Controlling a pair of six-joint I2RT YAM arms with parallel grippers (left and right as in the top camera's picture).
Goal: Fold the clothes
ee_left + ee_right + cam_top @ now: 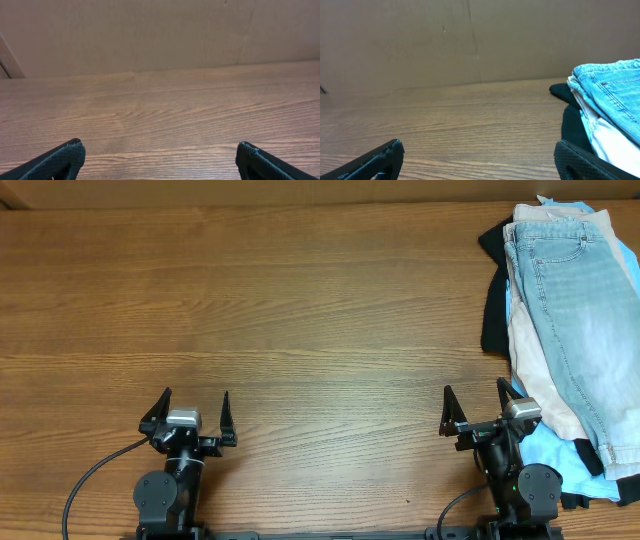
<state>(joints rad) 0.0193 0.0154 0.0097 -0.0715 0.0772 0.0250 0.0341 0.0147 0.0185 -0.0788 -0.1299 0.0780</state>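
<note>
At the far right edge of the bench (300, 300), the denim shorts (575, 310) are lying flat atop a stack of clothes (530, 370), while the left pincer (196, 394), well apart, and the right pincer (475, 390), just beside the stack, are both sitting with jaws spread wide, gripping nothing. By judgement, the shorts are behaving as soft, floppy yet fairly weighty, non-slippery cloth, so the thick waistband (560, 222) or the stitched hem (612, 460) is offering the firmest hold.
</note>
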